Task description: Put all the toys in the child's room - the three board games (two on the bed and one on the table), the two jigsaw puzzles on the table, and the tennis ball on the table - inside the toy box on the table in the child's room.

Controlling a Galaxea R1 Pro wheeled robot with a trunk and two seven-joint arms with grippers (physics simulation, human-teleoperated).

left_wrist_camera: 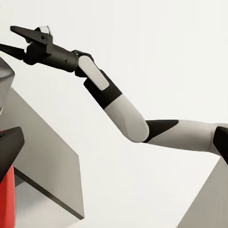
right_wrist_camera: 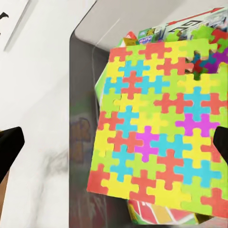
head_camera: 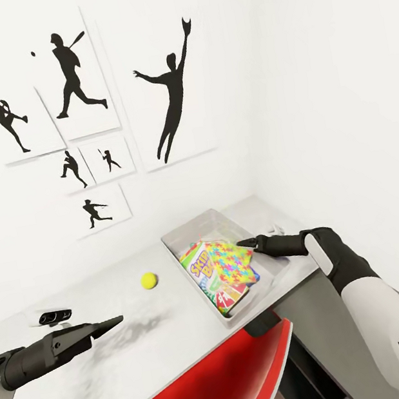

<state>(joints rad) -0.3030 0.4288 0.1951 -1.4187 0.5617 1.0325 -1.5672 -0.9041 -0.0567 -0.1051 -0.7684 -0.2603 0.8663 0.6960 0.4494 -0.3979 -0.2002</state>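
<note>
The grey toy box (head_camera: 195, 230) stands on the pale grey table (head_camera: 125, 370) near the wall corner. Inside it lies a SKIP-BO board game (head_camera: 197, 266), with a bright multicoloured jigsaw puzzle (head_camera: 231, 262) (right_wrist_camera: 152, 133) tilted on top. My right gripper (head_camera: 241, 244) (left_wrist_camera: 5, 39) hovers open over the box, its fingers spread wide on either side of the puzzle and not touching it. The yellow-green tennis ball (head_camera: 149, 280) rests on the table left of the box. My left gripper (head_camera: 119, 319) is open and empty, low over the table, short of the ball.
A red chair (head_camera: 224, 378) is tucked under the table's front edge. A small dark-and-white camera (head_camera: 50, 315) sits on my left gripper's wrist. Baseball silhouette prints (head_camera: 168, 94) hang on the white wall behind. The table ends just right of the box.
</note>
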